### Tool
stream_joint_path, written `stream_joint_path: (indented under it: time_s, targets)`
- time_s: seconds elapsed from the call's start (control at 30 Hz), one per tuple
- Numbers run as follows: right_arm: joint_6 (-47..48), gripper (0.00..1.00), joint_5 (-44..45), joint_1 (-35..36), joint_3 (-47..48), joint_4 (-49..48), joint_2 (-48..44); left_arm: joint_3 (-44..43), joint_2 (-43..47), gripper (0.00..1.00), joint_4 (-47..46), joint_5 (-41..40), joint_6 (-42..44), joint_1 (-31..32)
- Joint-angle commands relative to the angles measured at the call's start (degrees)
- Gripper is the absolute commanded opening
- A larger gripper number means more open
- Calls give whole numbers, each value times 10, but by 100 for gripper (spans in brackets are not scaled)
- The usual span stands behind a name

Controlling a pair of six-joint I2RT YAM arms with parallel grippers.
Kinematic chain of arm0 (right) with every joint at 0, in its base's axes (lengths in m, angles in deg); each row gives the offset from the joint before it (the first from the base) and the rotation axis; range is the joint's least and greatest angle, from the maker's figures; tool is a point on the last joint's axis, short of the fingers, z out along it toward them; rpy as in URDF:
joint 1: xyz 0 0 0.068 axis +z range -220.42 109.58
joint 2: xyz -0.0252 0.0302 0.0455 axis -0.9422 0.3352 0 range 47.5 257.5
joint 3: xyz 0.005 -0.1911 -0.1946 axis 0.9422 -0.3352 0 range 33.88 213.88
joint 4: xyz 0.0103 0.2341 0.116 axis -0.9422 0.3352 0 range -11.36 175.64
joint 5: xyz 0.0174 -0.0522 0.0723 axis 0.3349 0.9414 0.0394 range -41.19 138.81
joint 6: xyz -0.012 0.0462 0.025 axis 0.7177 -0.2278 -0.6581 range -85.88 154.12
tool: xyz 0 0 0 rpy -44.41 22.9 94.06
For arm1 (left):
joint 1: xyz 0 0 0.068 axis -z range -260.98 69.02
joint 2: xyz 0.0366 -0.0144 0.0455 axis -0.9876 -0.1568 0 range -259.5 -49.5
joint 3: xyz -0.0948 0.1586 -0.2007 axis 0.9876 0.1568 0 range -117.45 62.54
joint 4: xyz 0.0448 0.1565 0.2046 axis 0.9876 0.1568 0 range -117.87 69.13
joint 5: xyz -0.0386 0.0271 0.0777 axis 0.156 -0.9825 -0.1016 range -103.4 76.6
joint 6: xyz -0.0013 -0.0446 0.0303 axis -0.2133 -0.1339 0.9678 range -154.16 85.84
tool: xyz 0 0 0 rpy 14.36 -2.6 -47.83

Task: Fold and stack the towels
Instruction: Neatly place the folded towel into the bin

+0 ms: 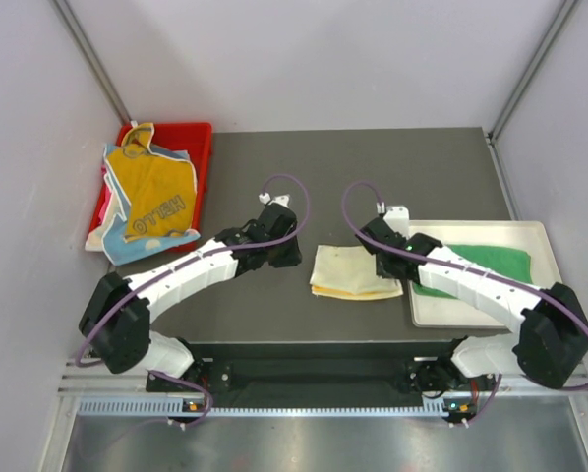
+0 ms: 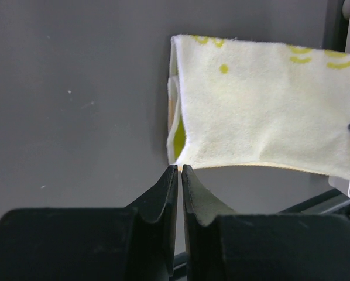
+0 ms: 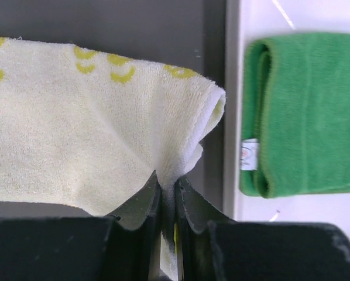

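1. Top: folded yellow towel mid-table, btwn L gripper and R gripper. Green towel on tray at right; HELLO towel over bin.
2. L wrist: L gripper jaws nearly together, empty, clear of yellow towel's corner.
3. R wrist: R gripper jaws pinch yellow towel at its edge. Green towel lies folded on tray.

Yellow towel cut off L edge, R wrist view; green towel partly under R arm.
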Motion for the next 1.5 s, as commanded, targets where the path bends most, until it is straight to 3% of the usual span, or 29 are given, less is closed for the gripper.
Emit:
stream_joint_path:
  time_s: [0.0, 0.3, 0.7, 0.97, 1.47]
  targets:
    - [21, 0, 56, -22, 10, 60, -34, -24, -7, 12, -26, 39, 4, 1]
    - [82, 0, 65, -128, 3, 75, -87, -26, 25, 13, 2, 89, 31, 1]
    - [128, 0, 55, -233, 38, 83, -68, -24, 49, 13, 11, 161, 58, 1]
    - [219, 0, 69, -307, 56, 90, -74, -10, 47, 13, 4, 185, 66, 1]
    - [267, 0, 92, -360, 66, 85, -81, -11, 40, 13, 14, 192, 76, 1]
